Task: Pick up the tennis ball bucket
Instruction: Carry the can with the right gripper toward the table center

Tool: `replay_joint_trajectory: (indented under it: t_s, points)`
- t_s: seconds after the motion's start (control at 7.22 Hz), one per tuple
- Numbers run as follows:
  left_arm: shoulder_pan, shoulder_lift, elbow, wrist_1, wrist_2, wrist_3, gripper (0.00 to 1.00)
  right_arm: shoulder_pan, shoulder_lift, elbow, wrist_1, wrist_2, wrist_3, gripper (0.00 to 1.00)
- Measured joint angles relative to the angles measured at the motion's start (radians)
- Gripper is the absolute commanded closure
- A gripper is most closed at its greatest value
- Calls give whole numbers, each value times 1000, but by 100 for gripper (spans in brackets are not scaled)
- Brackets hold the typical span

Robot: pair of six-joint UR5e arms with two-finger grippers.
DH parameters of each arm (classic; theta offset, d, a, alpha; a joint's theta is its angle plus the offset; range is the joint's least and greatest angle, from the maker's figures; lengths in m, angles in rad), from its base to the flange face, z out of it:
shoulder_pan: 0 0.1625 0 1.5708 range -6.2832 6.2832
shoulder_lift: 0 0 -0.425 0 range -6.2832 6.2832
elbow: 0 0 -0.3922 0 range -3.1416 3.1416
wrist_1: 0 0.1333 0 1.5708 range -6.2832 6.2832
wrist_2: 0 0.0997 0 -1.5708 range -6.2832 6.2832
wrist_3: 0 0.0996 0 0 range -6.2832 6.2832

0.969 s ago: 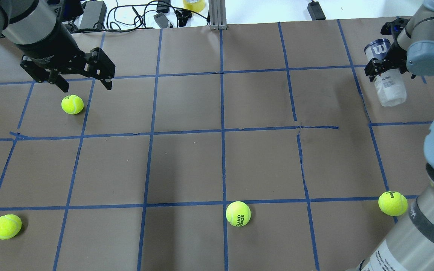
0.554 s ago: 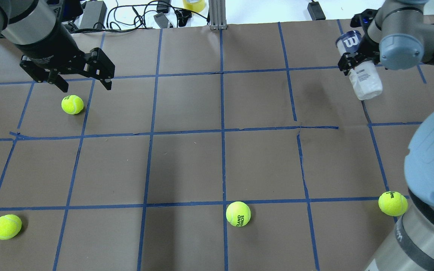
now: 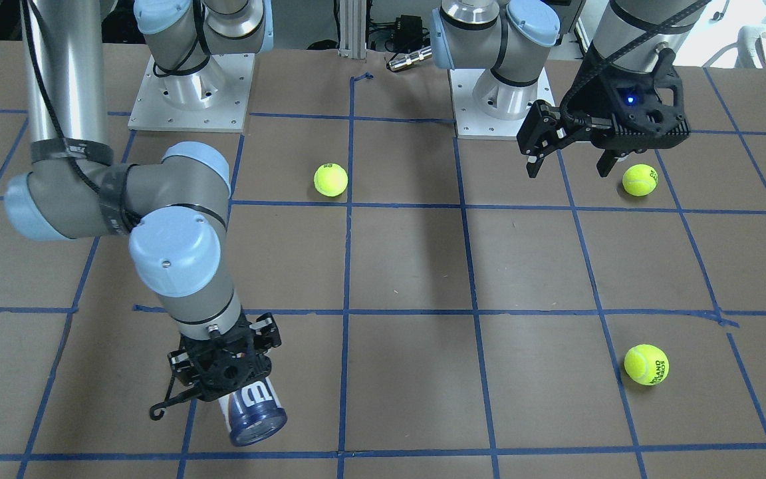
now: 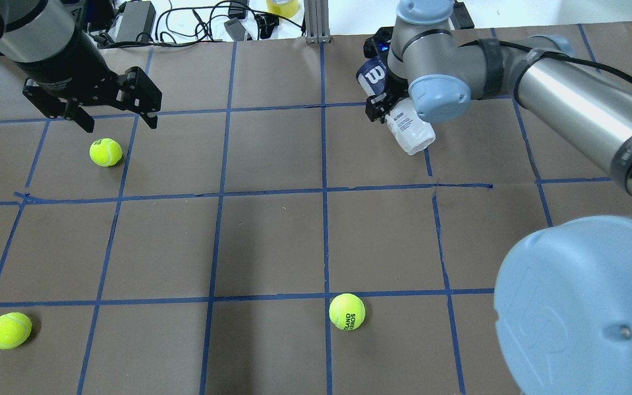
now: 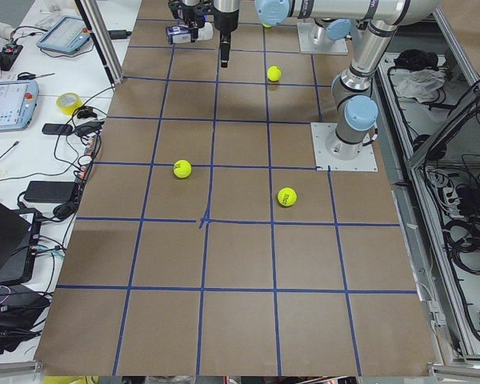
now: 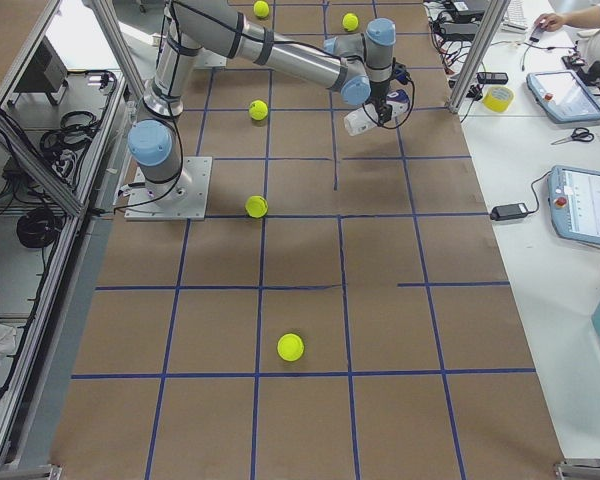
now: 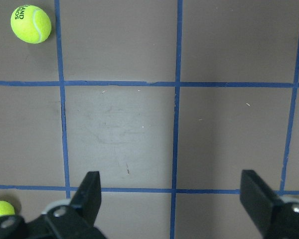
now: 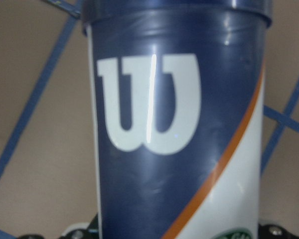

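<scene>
The tennis ball bucket (image 4: pixel 410 131) is a tube with a white label and a dark-blue end with a white W. My right gripper (image 4: pixel 384 104) is shut on its middle and holds it tilted above the table at the far middle-right. The bucket also shows in the front view (image 3: pixel 255 407) under the right gripper (image 3: pixel 223 372), and it fills the right wrist view (image 8: pixel 179 124). My left gripper (image 4: pixel 121 125) is open and empty, hovering just beyond a tennis ball (image 4: pixel 106 152) at the far left. Its fingers (image 7: pixel 89 194) stand wide apart over bare table.
Two more tennis balls lie near me, one at the left (image 4: pixel 9 330) and one in the middle (image 4: pixel 346 311). My right arm's elbow (image 4: pixel 579 307) hides the near right corner. Cables and a tape roll (image 4: pixel 282 5) lie past the table's far edge.
My right arm has carried the bucket leftward, from the far right edge to the far middle-right of the table. The left gripper has barely moved and stays open.
</scene>
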Motion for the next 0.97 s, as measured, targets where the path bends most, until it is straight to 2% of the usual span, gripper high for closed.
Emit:
replay_joint_trajectory:
  t_s: [0.28,0.55,0.97]
  points:
    - [25,-1,6,-1,-3,8,0,104,49,-23,-104,-4,-142,28]
    - [49,-2,10,-1,-5,19,0,195,68,-41,-126,-29,-259,27]
    - [138,-1,11,-32,-43,122,0,266,120,-102,-132,-47,-395,25]
